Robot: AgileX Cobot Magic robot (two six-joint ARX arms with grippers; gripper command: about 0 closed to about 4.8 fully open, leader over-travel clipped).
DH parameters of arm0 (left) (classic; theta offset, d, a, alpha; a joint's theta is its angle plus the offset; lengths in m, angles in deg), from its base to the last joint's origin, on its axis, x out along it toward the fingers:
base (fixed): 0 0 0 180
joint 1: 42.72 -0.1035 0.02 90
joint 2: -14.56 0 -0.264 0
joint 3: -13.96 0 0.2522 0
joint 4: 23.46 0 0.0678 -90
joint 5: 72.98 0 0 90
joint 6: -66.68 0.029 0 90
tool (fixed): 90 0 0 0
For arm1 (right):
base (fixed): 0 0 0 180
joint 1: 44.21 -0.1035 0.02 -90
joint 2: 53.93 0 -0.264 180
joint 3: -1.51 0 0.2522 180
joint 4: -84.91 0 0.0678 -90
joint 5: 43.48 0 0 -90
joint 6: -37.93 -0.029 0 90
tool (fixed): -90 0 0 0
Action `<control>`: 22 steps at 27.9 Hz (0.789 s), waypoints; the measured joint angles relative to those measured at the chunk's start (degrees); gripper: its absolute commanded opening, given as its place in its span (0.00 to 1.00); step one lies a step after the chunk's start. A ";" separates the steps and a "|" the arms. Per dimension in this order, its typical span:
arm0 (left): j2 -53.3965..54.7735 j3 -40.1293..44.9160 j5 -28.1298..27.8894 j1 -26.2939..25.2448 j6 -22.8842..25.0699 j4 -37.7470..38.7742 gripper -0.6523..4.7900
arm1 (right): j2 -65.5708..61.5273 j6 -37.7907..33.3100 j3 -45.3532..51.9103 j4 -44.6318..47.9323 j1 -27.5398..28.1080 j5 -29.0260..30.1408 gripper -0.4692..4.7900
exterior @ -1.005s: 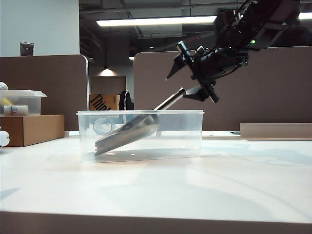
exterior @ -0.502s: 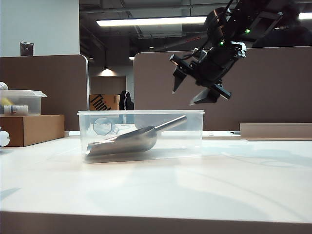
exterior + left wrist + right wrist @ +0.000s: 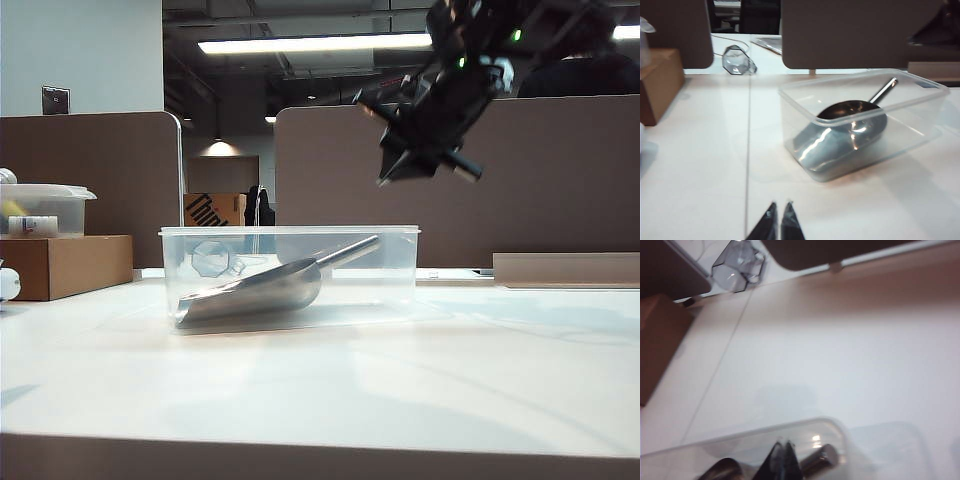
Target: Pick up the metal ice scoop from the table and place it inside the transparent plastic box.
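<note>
The metal ice scoop [image 3: 250,292] lies inside the transparent plastic box [image 3: 385,290], its bowl on the floor and its rod handle slanting up toward the right rim. My right gripper [image 3: 383,180] hangs above the box's right end, shut and empty, well clear of the handle. In the right wrist view its tips [image 3: 785,445] are together over the box rim [image 3: 790,427], beside the handle's end [image 3: 822,456]. The left wrist view shows the scoop [image 3: 840,135] in the box [image 3: 860,82] on the white table [image 3: 700,165]. My left gripper [image 3: 780,206] stays low in front of the box, shut.
A brown cardboard box [image 3: 65,265] with a lidded plastic container [image 3: 40,208] on it stands at the left. A clear octagonal object [image 3: 737,52] sits on the table behind the box. Brown partition panels [image 3: 560,180] close off the back.
My right gripper let go of the scoop's handle, moved to the right and shut. The scoop dropped from its steep tilt to rest in the box.
</note>
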 measured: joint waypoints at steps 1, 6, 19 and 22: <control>-0.35 0.00 -0.04 -0.57 0.00 0.07 0.16 | 1.09 1.27 0.00 -1.20 0.00 -1.42 0.08; -2.84 0.00 0.00 -3.96 0.00 0.00 0.16 | 8.55 10.27 -0.02 -8.46 -0.09 -9.77 0.09; -3.37 0.00 -0.07 -11.02 0.00 0.00 0.16 | 30.60 19.71 6.78 -15.96 -1.07 -13.38 0.09; -3.37 0.00 -0.07 -11.02 0.00 0.02 0.16 | 37.40 19.80 13.05 -15.52 -1.33 -14.29 0.08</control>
